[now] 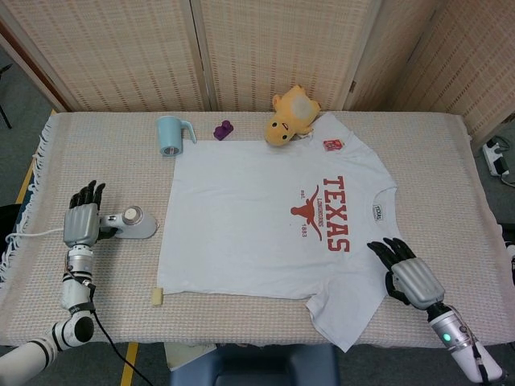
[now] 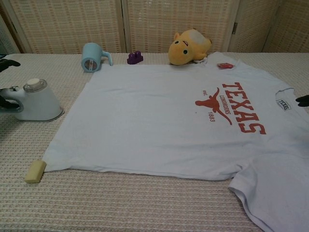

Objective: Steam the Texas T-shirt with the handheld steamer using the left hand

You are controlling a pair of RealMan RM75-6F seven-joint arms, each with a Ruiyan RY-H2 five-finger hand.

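Standing upright on the woven beige tablecloth point(image 1: 265, 338), the white handheld steamer with a round cap point(image 1: 133, 223) sits just beside the left hand point(image 1: 83, 219), on the side toward the shirt. That hand has its dark fingers point(image 1: 87, 195) spread wide and pointing away from the robot, and it holds nothing; whether the palm edge touches the steamer's handle cannot be told. A white cord point(image 1: 32, 234) trails off from behind the hand toward the table edge.

Beyond the steamer from the left hand lies the white T-shirt with red TEXAS lettering and a longhorn print point(image 1: 265, 233), spread flat. A small pale yellow block point(image 1: 157, 297) rests just off the shirt's near corner, nearer the robot than the left hand.

The right hand point(image 1: 409, 274) lies at the shirt's sleeve, beside the collar, its dark fingers point(image 1: 386, 249) apart and empty; in the chest view only a fingertip shows at the frame edge.

Well away from both hands, along the far side of the shirt, are a light blue plastic jug point(image 1: 172, 133) on its side, a small purple toy block point(image 1: 223, 129), a yellow plush toy point(image 1: 291, 114) touching the shirt's edge, and a small red packet point(image 1: 332, 145) lying on the shirt.
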